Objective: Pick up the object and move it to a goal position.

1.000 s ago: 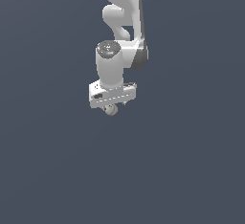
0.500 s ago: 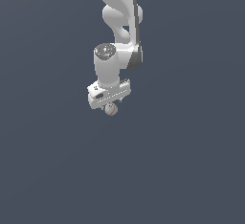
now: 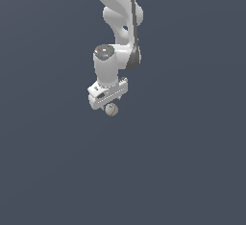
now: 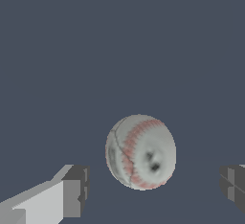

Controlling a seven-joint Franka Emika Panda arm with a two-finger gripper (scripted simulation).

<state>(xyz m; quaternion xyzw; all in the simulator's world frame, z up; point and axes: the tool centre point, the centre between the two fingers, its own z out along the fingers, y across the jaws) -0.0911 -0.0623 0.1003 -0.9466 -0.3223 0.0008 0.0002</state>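
The object, a small whitish ball (image 3: pixel 111 109) with faint red stitching, sits just under my white gripper (image 3: pixel 109 104) near the middle of the exterior view. In the wrist view the ball (image 4: pixel 140 152) lies between my two dark fingertips, with a gap on each side. One fingertip (image 4: pixel 76 189) stands a little off the ball; the other (image 4: pixel 233 185) is farther from it, at the frame's edge. The gripper (image 4: pixel 155 187) is open and touches nothing.
A plain dark grey-blue surface (image 3: pixel 192 171) fills both views. The white arm (image 3: pixel 117 22) rises from the gripper to the exterior view's top edge.
The arm's upper links have leaned slightly toward the exterior view's left and the hand has shifted a little that way. The ball stays in the same place under the gripper.
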